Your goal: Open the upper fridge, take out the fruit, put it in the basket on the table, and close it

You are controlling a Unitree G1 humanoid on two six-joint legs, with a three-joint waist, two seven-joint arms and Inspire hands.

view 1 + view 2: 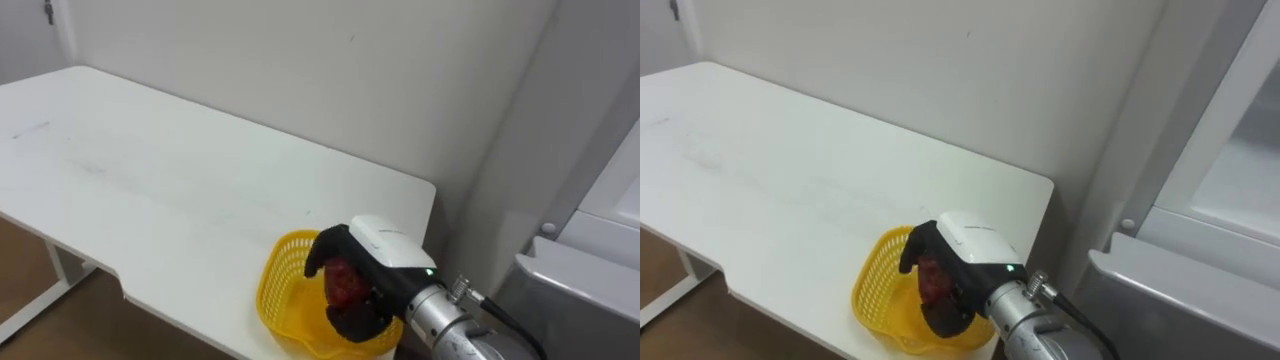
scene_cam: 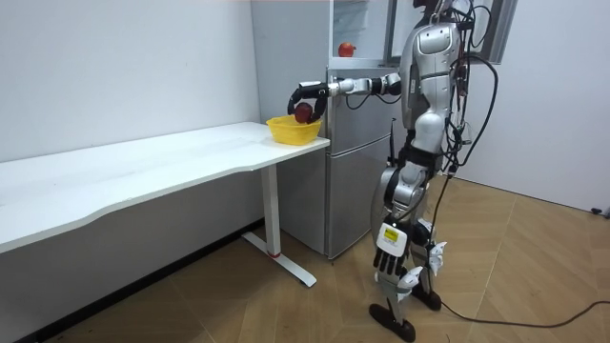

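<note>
Lower right of the eye view: the right robot hand is clamped round a red fruit, held in the mouth of a yellow basket on the table corner. The fridge stands just beside the table. The left robot hand hangs by the thigh; its grip I cannot tell.

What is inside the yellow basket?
The right robot hand, over the mouth of the yellow basket, is curled round a red fruit. The bare part of the inside holds nothing; the rest is covered by the hand. The left robot hand hangs low.
</note>
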